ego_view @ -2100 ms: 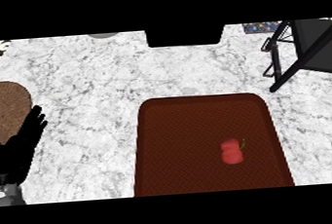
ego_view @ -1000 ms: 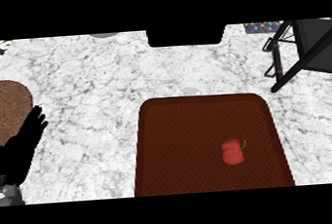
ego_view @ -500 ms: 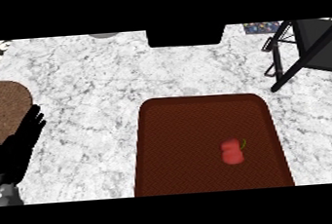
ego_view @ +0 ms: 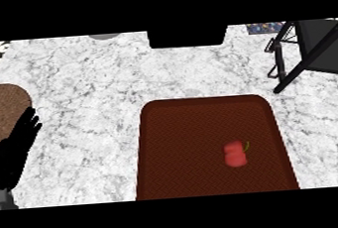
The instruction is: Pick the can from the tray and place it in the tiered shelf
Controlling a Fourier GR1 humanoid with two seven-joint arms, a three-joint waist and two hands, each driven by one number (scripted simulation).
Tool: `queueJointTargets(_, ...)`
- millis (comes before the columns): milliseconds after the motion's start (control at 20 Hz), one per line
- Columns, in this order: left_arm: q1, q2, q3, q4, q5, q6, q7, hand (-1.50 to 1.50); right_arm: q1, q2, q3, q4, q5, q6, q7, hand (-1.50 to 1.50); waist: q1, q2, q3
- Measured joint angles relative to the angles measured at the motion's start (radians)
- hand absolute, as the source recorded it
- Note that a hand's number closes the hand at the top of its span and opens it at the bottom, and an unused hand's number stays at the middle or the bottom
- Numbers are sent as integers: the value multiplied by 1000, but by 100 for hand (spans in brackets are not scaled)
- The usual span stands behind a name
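Observation:
A dark red-brown tray [ego_view: 195, 134] lies on the marble counter at the lower middle of the head view. On its right half lies a small red object [ego_view: 236, 154] with a thin green stem; it looks more like a pepper than a can. The black tiered shelf [ego_view: 310, 49] stands at the upper right, its frame and a dark grey panel showing. My left hand [ego_view: 13, 149] rests at the left edge with its fingers straight and pointing up, far from the tray. My right hand shows nowhere.
A brown round board [ego_view: 2, 112] lies at the left edge, just above my left hand. A black opening [ego_view: 187, 36] sits at the top middle, with a grey round thing [ego_view: 104, 36] to its left.

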Motion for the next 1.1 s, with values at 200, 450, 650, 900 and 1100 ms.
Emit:
queueJointTargets(200,5,-7,-2,24,-14,1,-30,0,-18,-58,-76,22,-78,59,15,-150,-6,0,0)
queueJointTargets(450,13,-12,2,16,-15,2,-26,0,-2,-193,-161,68,-152,151,27,-150,-11,-1,0)
queueJointTargets(650,22,-23,-4,-7,-18,11,-13,0,41,-343,-218,124,-183,222,31,-150,-14,0,1)
queueJointTargets(900,40,-24,7,-1,-20,13,-32,0,159,-513,-270,223,-198,347,-21,-150,-28,-1,3)
queueJointTargets(1100,38,-19,20,10,-15,14,-35,0,240,-622,-307,301,-207,444,-82,-150,-42,-2,6)
